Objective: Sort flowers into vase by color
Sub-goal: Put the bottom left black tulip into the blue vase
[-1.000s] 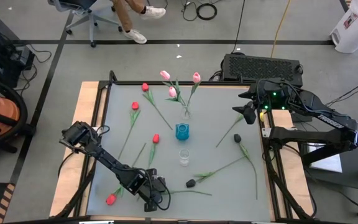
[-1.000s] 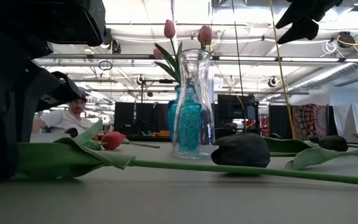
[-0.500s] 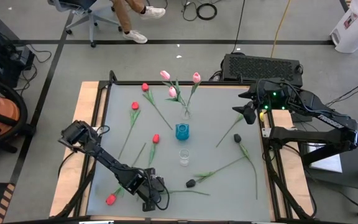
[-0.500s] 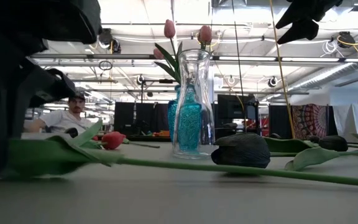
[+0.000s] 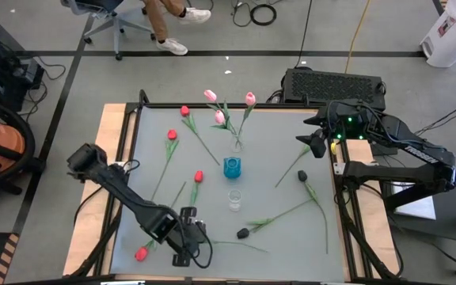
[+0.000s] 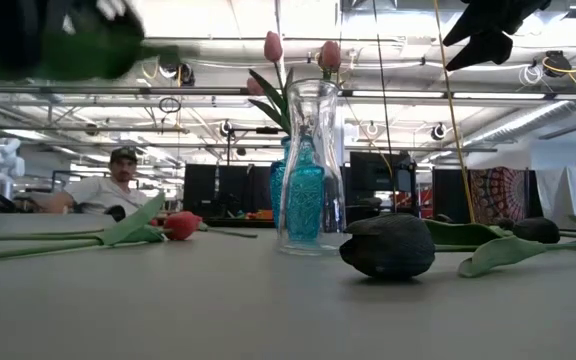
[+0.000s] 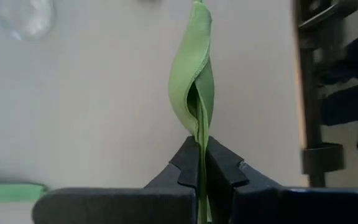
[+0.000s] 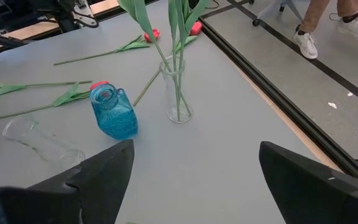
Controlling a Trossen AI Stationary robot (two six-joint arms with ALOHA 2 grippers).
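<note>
**Left hand pinches a tulip stem at the table's near edge**

The left hand [image 5: 187, 237] is rising over the table [image 5: 283, 229] at about 7 o'clock. Its fingers are closed tight on the thin green stem [image 7: 200, 180] of a tulip [image 5: 243, 233]. In the left wrist view the stem runs straight out from between the fingertips, with a folded green leaf [image 7: 194, 81] just beyond them. The stem trails from the hand toward 3 o'clock, and another tulip's black head lies just past it.

A clear empty vase [image 5: 234, 199] stands near the table's centre, a blue vase [image 5: 232, 167] just beyond it at 12 o'clock, and a third vase [image 5: 237, 145] farther on holds pink tulips [image 5: 250, 99]. Red tulips [image 5: 171, 135] lie loose toward 10 o'clock.

The right hand [image 5: 315, 145] hangs at the 2 o'clock edge, its fingers spread wide apart and empty.
</note>
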